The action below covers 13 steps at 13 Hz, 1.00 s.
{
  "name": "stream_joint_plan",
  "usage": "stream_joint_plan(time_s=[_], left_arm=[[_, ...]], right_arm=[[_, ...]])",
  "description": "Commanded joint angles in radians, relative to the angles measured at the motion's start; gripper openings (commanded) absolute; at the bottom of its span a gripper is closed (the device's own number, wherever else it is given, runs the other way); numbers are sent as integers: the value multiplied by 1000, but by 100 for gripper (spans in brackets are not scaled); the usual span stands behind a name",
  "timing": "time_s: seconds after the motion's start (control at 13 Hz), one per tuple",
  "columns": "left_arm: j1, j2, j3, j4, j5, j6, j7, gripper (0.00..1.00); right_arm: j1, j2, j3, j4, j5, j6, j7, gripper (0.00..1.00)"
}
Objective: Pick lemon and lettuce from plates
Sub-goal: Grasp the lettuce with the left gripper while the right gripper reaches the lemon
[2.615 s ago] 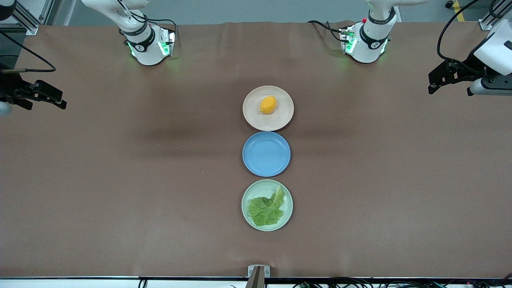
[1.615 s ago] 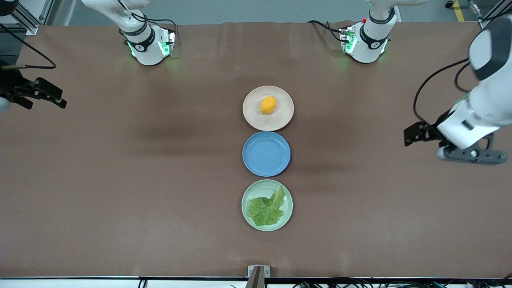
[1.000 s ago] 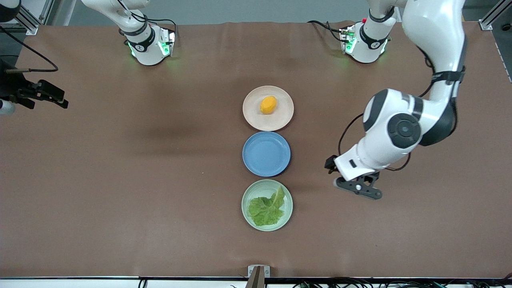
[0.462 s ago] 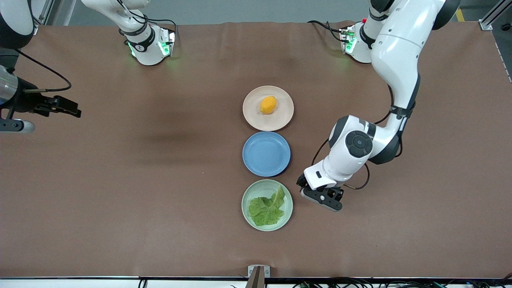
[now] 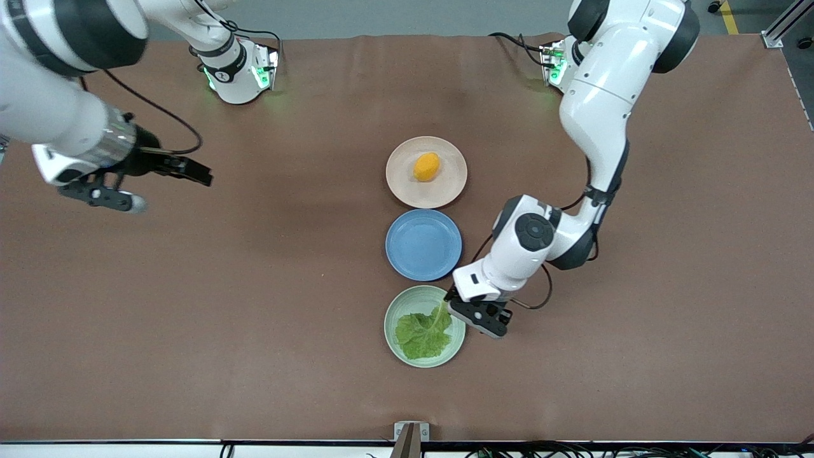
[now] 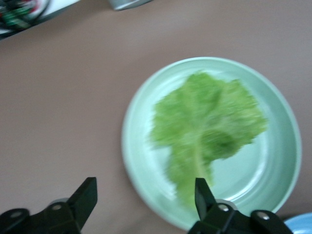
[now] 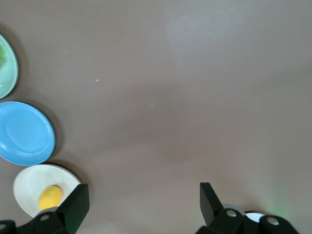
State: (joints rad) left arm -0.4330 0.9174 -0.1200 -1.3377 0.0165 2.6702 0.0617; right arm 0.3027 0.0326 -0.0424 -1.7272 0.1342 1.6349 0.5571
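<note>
Both arms had advanced toward the middle of the worktop point(image 5: 254, 286) since the earlier frame: the left hand point(image 5: 467, 312) now hung over the rim of the mint green plate point(image 5: 397, 312), fingers spread apart with one tip above the stem of the lettuce point(image 5: 423, 332) lying in that plate. The right hand point(image 5: 162, 175), also released and empty, was over bare worktop toward the right arm's end. The lemon point(image 5: 426, 166) lay untouched on the beige-pink plate point(image 5: 397, 181), with the blue plate point(image 5: 423, 245) between the two plates.

You've got the lemon point(image 5: 426, 166), small and orange-yellow, lying on the beige-pink plate point(image 5: 400, 184). Your lettuce point(image 5: 423, 333), a crinkled green leaf with a pale rib, lies flat in the mint green plate point(image 5: 393, 318), nearest the front camera.
</note>
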Motion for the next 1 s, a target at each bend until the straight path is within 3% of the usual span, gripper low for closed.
stream_joint_plan(time_s=[0.0,0.23,0.38,0.62,0.77,0.92], left_arm=[[-49,75,17,69,8,63,0,66],[-61,106,19,69,10,109,1,66],[-64,110,25,66,11,117,1,60],[-69,109,26,60,17,117,3,40],[-67,110,26,58,17,117,4,36],[-66,110,26,52,19,117,7,23]], right_arm=[[172,-17,-10,-99,7,129,226,100],[376,13,-10,-181,5,303,433,100],[468,79,-11,-192,4,397,544,100],[580,160,-11,-192,-7,509,664,100],[645,234,-13,-190,-19,607,760,100],[682,304,-13,-184,-76,692,883,100]])
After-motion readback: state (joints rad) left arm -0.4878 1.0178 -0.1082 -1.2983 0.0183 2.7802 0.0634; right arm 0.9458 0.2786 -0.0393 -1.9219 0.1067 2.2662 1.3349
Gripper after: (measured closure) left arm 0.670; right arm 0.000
